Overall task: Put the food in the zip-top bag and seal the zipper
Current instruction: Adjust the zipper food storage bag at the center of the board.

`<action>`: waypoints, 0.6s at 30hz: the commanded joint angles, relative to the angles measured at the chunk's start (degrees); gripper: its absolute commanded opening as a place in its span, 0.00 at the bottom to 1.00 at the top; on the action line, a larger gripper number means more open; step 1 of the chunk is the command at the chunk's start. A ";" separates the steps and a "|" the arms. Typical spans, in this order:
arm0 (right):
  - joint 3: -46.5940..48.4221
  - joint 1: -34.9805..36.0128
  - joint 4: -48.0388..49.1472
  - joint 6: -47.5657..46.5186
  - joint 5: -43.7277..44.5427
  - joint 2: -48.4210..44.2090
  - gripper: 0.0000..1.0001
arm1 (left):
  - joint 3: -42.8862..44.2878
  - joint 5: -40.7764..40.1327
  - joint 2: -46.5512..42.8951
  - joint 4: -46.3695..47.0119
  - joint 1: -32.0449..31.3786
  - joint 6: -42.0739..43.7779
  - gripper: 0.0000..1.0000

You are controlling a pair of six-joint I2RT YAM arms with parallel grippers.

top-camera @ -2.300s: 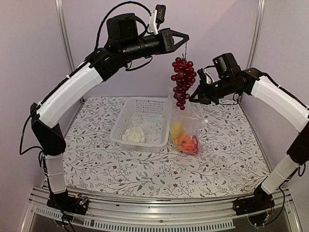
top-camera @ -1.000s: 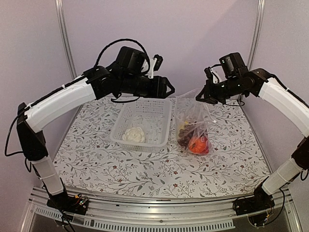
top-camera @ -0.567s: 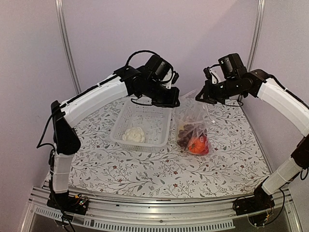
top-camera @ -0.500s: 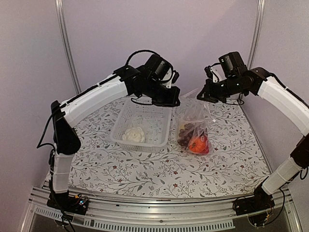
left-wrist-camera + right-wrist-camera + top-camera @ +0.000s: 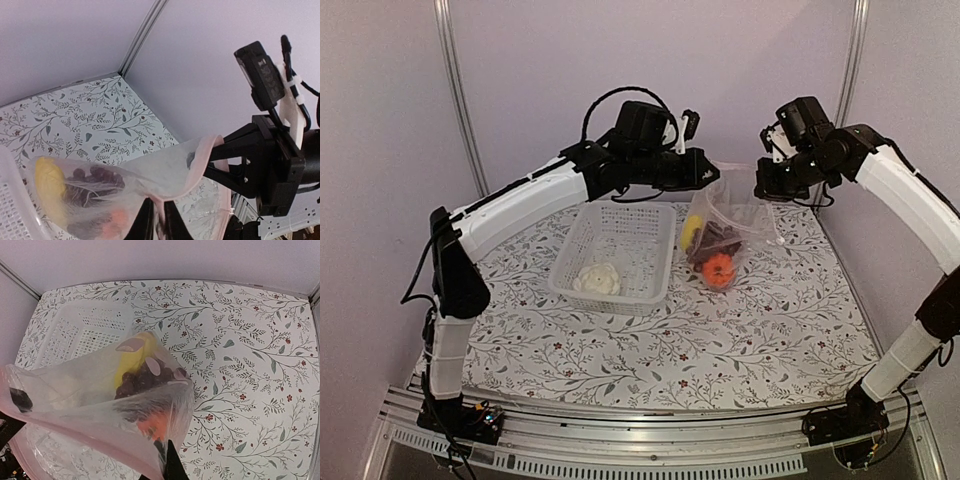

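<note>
The left tool [image 5: 705, 172] is pinched shut on one end of the bag's mouth. The right tool [image 5: 767, 185] is pinched shut on the other end. The bag [image 5: 735, 208] hangs between them in the upper middle of the overhead view, just right of the basket [image 5: 630, 225]. It appears to be lifted off the tabletop [image 5: 770, 330], though the frames do not settle this.

The load has slumped into the bag's lower left corner: the grapes [image 5: 722, 240], the orange fruit [image 5: 718, 270] and a yellow piece [image 5: 691, 232]. The cauliflower [image 5: 595, 278] lies in the basket, outside the bag.

The step in hand looks like taking the mouth by both ends to bring the zipper [image 5: 199, 162] into a straight line. In the left wrist view that edge curves and sags between the two pinches, so it is not yet taut.

To do this well, the tools should draw apart gently along the line of the mouth. They should stop as soon as the strip lies flat, because the thin film could slip out of a pinch or stretch. The mouth should stay higher than the load so that nothing rolls out.

Sealing now would probably be premature, since the cauliflower has to go in first. That means one tool must let go. The bag would then best be lowered so the fruit's weight rests on the tabletop, with the mouth facing the basket.
</note>
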 commanded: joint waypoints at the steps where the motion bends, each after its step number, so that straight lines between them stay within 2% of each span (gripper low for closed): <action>1: -2.90 -0.18 1.52 -0.72 -3.99 1.79 0.00 | -4.83 1.48 -0.39 2.37 2.12 -1.41 0.19; 4: -2.51 -0.18 3.29 0.22 -8.88 2.47 0.00 | -6.63 0.43 -3.08 0.13 2.20 2.15 0.40; 7: -2.05 -0.18 4.47 1.13 -11.26 3.86 0.00 | -9.27 -1.34 -6.72 -2.96 2.11 5.50 0.53; 12: 0.29 -0.18 5.05 1.60 -12.91 6.19 0.00 | -18.66 -4.17 -16.13 -7.44 2.10 9.91 0.60; 14: 1.32 -0.18 5.05 1.61 -12.99 6.99 0.00 | -25.13 -4.70 -20.96 -7.89 2.05 11.99 0.64; 16: 1.96 -0.18 5.06 1.41 -13.20 7.69 0.00 | -30.66 -6.61 -26.73 -8.19 1.94 13.89 0.75; 17: 2.33 -0.18 5.03 1.29 -13.37 8.01 0.00 | -33.27 -7.97 -28.85 -8.52 1.94 14.54 0.87; 18: 2.35 -0.18 5.09 1.20 -13.63 8.15 0.00 | -35.71 -10.03 -30.86 -8.99 2.00 15.26 0.93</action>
